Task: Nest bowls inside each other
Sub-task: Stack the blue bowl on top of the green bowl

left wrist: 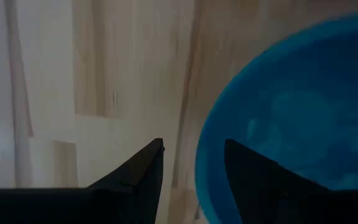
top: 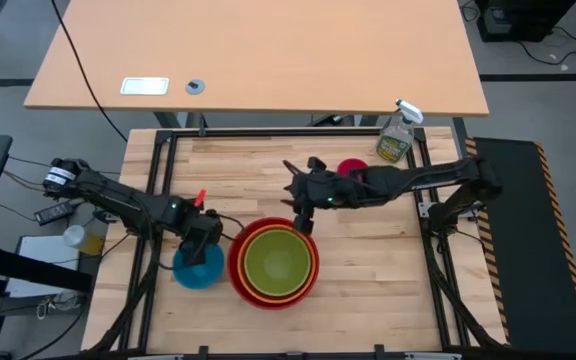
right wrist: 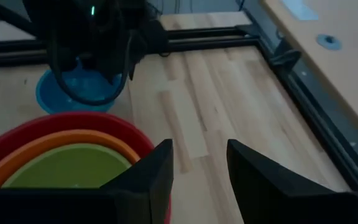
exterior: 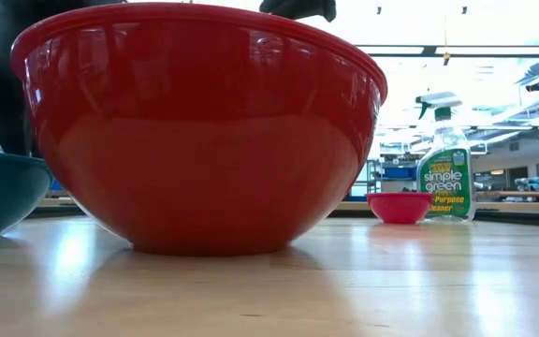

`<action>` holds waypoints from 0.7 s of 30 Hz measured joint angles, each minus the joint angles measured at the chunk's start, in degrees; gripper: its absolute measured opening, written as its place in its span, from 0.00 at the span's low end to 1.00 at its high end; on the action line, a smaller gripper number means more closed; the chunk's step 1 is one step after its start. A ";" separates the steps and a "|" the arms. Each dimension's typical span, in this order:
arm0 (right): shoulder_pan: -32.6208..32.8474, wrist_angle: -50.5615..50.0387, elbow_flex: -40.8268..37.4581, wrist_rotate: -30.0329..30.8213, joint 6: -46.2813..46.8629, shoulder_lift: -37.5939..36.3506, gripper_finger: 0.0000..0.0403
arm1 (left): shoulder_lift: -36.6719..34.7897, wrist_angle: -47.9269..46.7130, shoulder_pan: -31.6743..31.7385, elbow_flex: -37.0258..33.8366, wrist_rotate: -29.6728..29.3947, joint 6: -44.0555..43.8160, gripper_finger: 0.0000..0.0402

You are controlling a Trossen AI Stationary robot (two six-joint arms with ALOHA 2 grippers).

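Note:
A red bowl [top: 240,272] stands near the table's front with an orange bowl [top: 251,240] and a lime green bowl [top: 276,262] nested inside it. To its left the blue bowl [top: 196,274] rests on its base. My left gripper [left wrist: 194,143] hangs open just above it, pointing down. One finger is over the bowl's inside, the other over the bare table, with the rim [left wrist: 199,171] between them. The small pink bowl [top: 351,168] sits at the far right. My right gripper [right wrist: 199,144] is open, with nothing in it, raised above the red bowl's far rim.
A clear spray bottle [top: 398,138] stands at the table's far right corner, just beyond the pink bowl. Bare wood [top: 388,270] lies right of the nested stack. The left arm's cables [right wrist: 73,68] hang over the blue bowl.

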 joint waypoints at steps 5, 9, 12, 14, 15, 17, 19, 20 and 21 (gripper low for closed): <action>0.00 -1.62 0.00 0.76 0.52 0.05 0.39 | 0.00 1.70 0.00 -3.53 -0.87 -0.46 0.43; 0.00 -1.59 0.00 0.51 0.53 0.36 0.39 | 0.00 3.21 0.00 -5.76 -0.68 -2.43 0.42; 0.00 -1.50 0.00 0.51 0.51 0.36 0.39 | 0.00 4.54 0.00 -6.54 0.22 -4.04 0.38; -0.09 -1.52 0.00 0.49 0.27 0.38 0.39 | 0.00 5.21 0.00 -6.64 0.63 -5.13 0.32; -0.15 -1.50 0.00 0.49 0.14 0.38 0.39 | 0.00 5.40 0.00 -6.64 0.80 -5.67 0.28; -0.42 -1.50 0.00 0.43 0.10 0.38 0.39 | 0.00 5.58 0.00 -6.64 1.58 -6.81 0.19; -0.62 -1.52 0.00 0.38 0.12 0.38 0.39 | -0.22 5.85 0.02 -6.34 4.06 -7.89 0.09; -0.77 -1.55 0.00 0.38 0.12 0.38 0.39 | -0.28 5.98 0.00 -5.75 5.66 -8.33 0.06; -0.92 -1.82 0.00 0.38 0.20 0.38 0.39 | -0.32 6.05 0.00 -5.05 6.61 -8.35 0.04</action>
